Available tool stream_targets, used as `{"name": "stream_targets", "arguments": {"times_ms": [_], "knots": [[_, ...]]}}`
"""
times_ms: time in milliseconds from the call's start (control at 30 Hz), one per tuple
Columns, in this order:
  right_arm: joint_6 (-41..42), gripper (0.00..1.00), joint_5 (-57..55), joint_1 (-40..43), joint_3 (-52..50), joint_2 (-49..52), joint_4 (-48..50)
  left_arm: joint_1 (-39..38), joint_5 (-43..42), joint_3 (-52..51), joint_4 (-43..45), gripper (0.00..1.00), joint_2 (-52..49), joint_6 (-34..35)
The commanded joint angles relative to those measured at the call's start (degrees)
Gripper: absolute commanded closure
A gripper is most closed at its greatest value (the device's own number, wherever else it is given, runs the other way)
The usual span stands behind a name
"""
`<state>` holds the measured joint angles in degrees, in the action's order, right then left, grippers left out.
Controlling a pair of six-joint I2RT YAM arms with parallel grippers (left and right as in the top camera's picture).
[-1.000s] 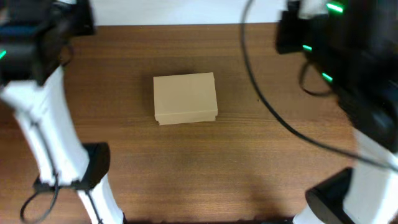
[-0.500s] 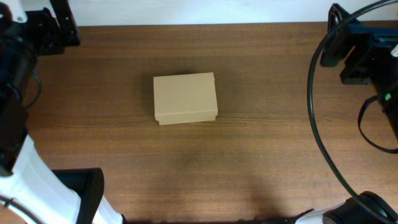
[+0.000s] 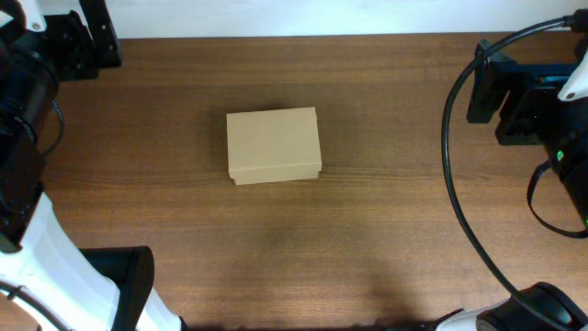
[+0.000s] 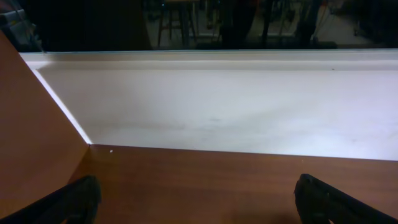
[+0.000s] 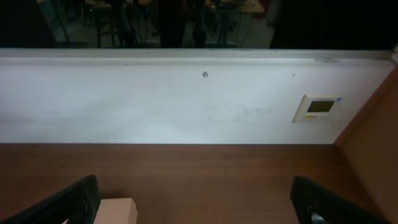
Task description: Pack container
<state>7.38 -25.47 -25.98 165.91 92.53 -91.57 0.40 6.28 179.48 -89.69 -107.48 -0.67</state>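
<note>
On the wooden table [image 3: 367, 239], the closed cardboard box [image 3: 274, 145] sits mid-surface, well apart from both arms. Left gripper [image 4: 198, 198] and right gripper [image 5: 194, 198] stand spread wide, holding nothing.

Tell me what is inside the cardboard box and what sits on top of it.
Nothing rests on the cardboard box; its tan lid is bare. The lid is shut, so its contents cannot be seen. It sits alone on the wooden table.

No readable text, label or number shows anywhere; the small wall panel [image 5: 318, 107] has a display (too small to make out)
</note>
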Motion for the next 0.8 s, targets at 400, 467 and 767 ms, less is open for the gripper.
{"name": "stream_targets", "arguments": {"times_ms": [400, 467, 767], "knots": [[-0.92, 0.01, -3.34, 0.09, -0.02, -0.13, -5.75, 0.04, 0.63, 0.02, 0.00, 0.00, 0.09, -0.68], [-0.92, 0.01, -2.97, 1.64, -0.70, -1.46, -5.73, 0.04, 0.63, 0.02, 0.02, 0.00, 0.09, -0.68], [-0.92, 0.01, 10.27, 15.47, -17.16, -16.35, 1.99, 0.04, 0.63, 0.02, 0.00, 0.00, 0.09, -0.68]]}}
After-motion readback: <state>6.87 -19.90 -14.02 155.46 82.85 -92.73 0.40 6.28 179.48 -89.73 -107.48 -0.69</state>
